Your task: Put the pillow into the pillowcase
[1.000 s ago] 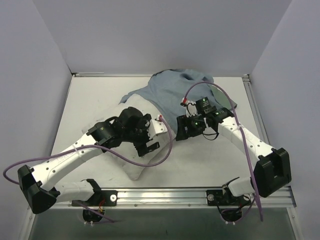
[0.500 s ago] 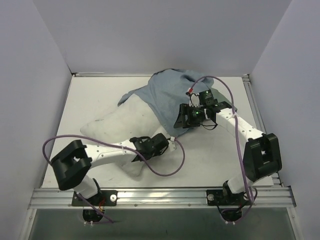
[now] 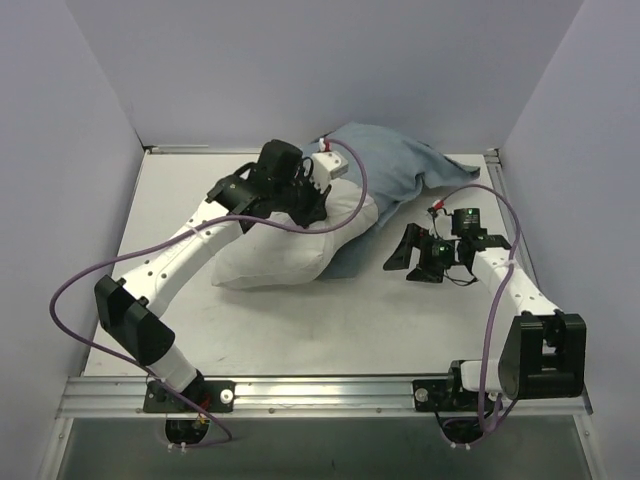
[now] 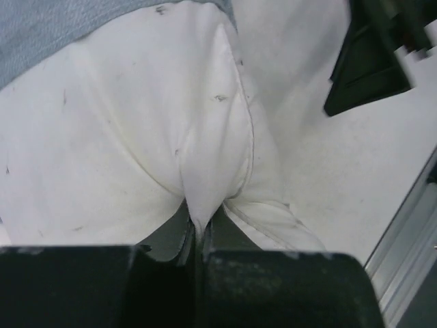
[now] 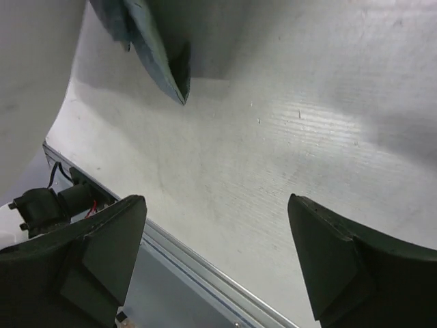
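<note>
The plump white pillow lies mid-table, its far end against the blue-grey pillowcase bunched at the back. My left gripper is on the pillow's far end. In the left wrist view the left gripper is shut on a pinched fold of the pillow, and the pillowcase shows at the top left. My right gripper hangs open over bare table to the right of the pillow. In the right wrist view the right gripper holds nothing, and a corner of the pillowcase dangles above.
A metal rail runs along the table's near edge and also shows as the rail in the right wrist view. White walls close in the left, back and right sides. Purple cables loop off both arms.
My left arm swung from the near side to the far middle and shut on the pillow, which shifted back and right. My right gripper opened, let go of the pillowcase and drew back right.
</note>
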Motion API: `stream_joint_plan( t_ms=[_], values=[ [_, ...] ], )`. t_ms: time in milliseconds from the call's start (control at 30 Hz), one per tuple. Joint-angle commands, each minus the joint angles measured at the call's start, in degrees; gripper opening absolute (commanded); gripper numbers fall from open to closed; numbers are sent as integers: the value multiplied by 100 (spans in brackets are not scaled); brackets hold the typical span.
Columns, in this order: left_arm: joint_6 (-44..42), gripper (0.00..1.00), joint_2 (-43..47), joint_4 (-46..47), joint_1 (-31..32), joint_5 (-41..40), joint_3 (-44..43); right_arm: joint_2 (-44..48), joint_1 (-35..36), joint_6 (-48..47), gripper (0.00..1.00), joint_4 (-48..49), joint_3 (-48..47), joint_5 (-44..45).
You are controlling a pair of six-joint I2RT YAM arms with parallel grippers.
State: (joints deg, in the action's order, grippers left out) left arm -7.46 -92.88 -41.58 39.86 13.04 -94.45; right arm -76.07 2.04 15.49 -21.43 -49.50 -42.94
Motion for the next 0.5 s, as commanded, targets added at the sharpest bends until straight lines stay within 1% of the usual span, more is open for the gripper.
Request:
stream_joint_plan(
  t_ms=[0, 33, 67, 133, 167, 200, 267, 300, 367, 400, 433, 467],
  values=[
    [254, 0, -72, -306, 14, 1209, -644, 207, 77, 944, 88, 1282, 684, -241],
    [263, 0, -116, -324, -13, 1306, -731, 155, 112, 1391, 93, 1708, 782, -146],
    [254, 0, -194, -376, -39, 1394, -837, 93, 225, 1526, 94, 2417, 836, 116],
    [281, 0, -248, -368, -39, 1403, -899, -213, 366, 1816, 96, 3098, 871, 250],
    [298, 0, -318, -368, -65, 1412, -960, -345, 567, 1948, 96, 3527, 810, 320],
    [350, 0, -344, -368, -74, 1438, -978, -495, 691, 1958, 96, 3645, 723, 486],
    [465, 0, -432, -359, -101, 1456, -1066, -925, 963, 1915, 91, 3996, 512, 418],
    [500, 0, -450, -351, -118, 1412, -1101, -1066, 1025, 1827, 86, 3919, 407, 435],
    [544, 0, -476, -298, -119, 1229, -1128, -1366, 1096, 1713, 57, 3778, 204, 383],
    [614, 0, -477, -228, -118, 1080, -1084, -1419, 1088, 1773, 39, 3769, 186, 261],
    [719, 0, -468, -140, -110, 678, -1032, -1341, 1105, 1800, 0, 3708, 186, -97],
    [720, 0, -468, 121, -110, 465, -988, -1192, 1131, 1817, 0, 3394, 195, -249]
  ],
)
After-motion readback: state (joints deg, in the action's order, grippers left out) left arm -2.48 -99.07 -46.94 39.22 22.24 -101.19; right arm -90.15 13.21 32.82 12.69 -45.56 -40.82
